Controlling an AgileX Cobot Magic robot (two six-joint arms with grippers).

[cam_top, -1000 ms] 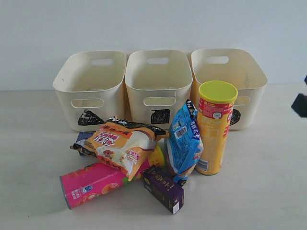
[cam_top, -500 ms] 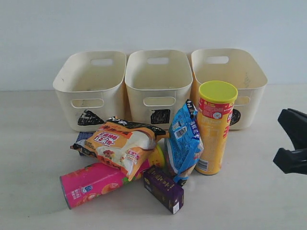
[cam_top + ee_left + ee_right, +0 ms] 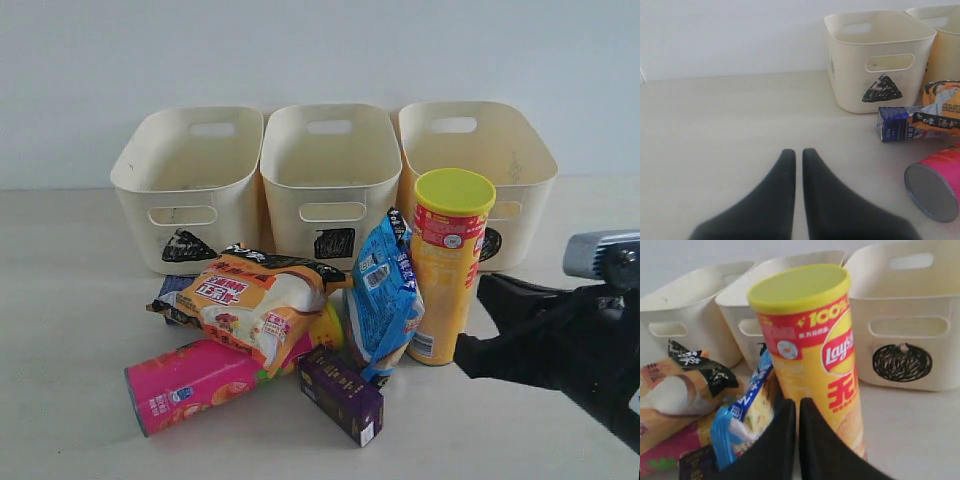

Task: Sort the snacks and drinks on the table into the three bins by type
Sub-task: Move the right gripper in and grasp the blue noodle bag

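Note:
A yellow chip tube (image 3: 450,265) stands upright in front of the circle bin (image 3: 520,150). Against it leans a blue bag (image 3: 385,295). An orange-white bag (image 3: 250,300) lies over the pink tube (image 3: 200,385), which is on its side. The purple carton (image 3: 342,395) lies in front. The blue-white milk carton (image 3: 894,124) sits near the triangle bin (image 3: 880,60). My right gripper (image 3: 797,401) is shut and empty, close to the lower part of the yellow tube (image 3: 810,340) on its right side. My left gripper (image 3: 798,151) is shut over bare table, away from the pile.
The square bin (image 3: 330,160) stands between the triangle bin (image 3: 190,170) and the circle bin, all in a row at the back against a pale wall. The right arm (image 3: 580,350) fills the table's right side.
My right gripper has come in from the right edge and moved left, up to the yellow tube. The snacks and bins have not moved.

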